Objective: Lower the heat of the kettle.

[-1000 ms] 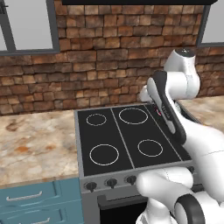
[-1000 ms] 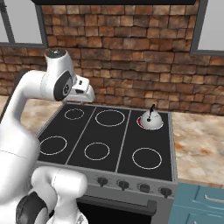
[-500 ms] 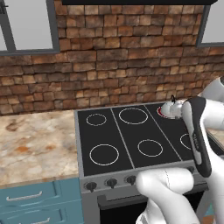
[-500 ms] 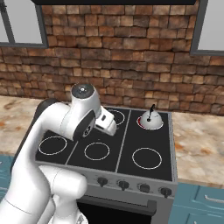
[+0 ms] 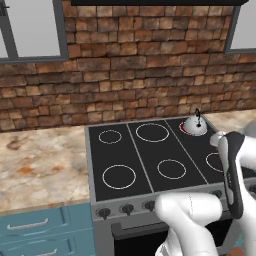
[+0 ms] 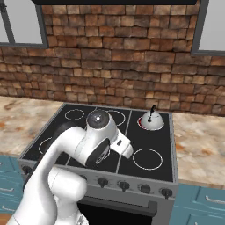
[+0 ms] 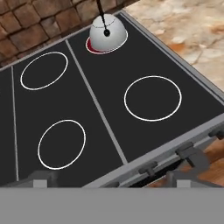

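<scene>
Jaws' opening cannot be told; nothing seen held or touched. Kettle (image 7: 107,33) sits on a red-glowing burner (image 7: 92,46), well ahead of the jaws, across the stove (image 7: 105,118).

Kettle (image 7: 107,34) handle cut off by the top edge of the hand view. Arm (image 6: 94,147) hides part of the stove (image 6: 149,169) top and its left knobs in right base view. Hand not clear: open or closed can't be told. Knob (image 5: 104,213) markings too small to read.
</scene>
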Available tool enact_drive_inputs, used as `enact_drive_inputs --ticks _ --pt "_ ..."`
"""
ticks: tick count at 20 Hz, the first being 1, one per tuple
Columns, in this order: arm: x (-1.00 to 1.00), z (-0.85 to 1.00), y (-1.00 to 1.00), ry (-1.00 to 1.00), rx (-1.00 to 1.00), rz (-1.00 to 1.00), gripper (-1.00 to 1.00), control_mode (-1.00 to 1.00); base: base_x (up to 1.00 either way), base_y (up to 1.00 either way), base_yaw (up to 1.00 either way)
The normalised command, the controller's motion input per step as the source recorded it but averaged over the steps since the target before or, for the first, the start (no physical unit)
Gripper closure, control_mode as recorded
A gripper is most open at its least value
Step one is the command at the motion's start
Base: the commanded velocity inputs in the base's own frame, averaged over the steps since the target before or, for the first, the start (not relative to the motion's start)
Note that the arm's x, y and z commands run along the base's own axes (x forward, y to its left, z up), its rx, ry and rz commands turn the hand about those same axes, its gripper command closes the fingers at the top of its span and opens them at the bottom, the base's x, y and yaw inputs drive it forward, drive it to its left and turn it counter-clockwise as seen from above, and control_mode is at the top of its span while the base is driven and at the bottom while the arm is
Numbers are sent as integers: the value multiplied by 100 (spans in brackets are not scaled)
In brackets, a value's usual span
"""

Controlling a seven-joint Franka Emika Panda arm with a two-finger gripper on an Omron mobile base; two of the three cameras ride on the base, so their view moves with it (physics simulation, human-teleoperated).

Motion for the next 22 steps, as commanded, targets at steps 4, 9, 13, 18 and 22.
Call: enact_drive_inputs --ticks 4,9,13,18,22 --pt "-22 -20 -61 -17 -3 1 -100 -100 0 0 0" --pt "-12 -13 -49 -14 -21 14 -100 -100 0 0 0" --pt "-10 -24 -46 -7 -28 21 -100 -100 0 0 0" --pt "-23 -42 -34 -12 -33 22 -100 -100 0 0 0" --pt "-10 -49 -9 -15 -41 27 -100 -100 0 0 0"
